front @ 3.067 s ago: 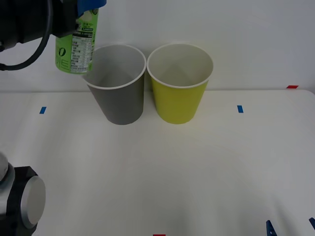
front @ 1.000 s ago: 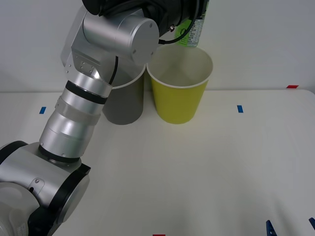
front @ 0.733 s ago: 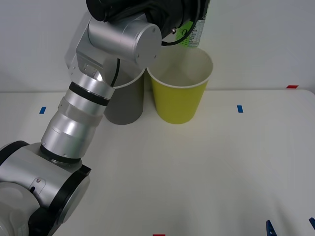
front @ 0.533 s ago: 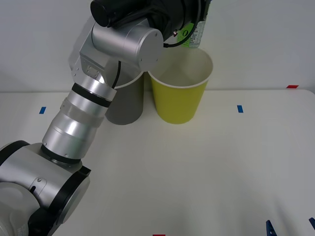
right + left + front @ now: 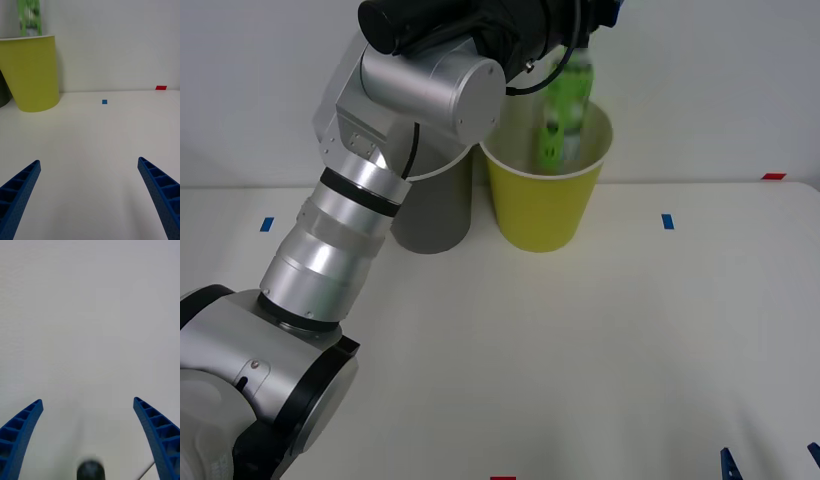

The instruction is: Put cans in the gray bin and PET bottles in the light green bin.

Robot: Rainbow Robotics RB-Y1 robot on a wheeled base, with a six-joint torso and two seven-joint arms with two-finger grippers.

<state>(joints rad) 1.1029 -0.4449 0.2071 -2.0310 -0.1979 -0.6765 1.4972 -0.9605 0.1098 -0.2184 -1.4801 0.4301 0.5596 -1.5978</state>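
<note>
Above the light green bin, front view: PET bottle upright, partly inside the rim, gray bin alongside. Left wrist: left gripper fingers spread, bottle cap between. Right wrist: right gripper apart over the counter.

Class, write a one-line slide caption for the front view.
Left gripper, open above the light green bin, lets the PET bottle drop into it; the gray bin stands beside.

The tall tapered yellow-green bin and dark gray bin stand touching at the white surface's far edge; everything nearer lies open.
</note>
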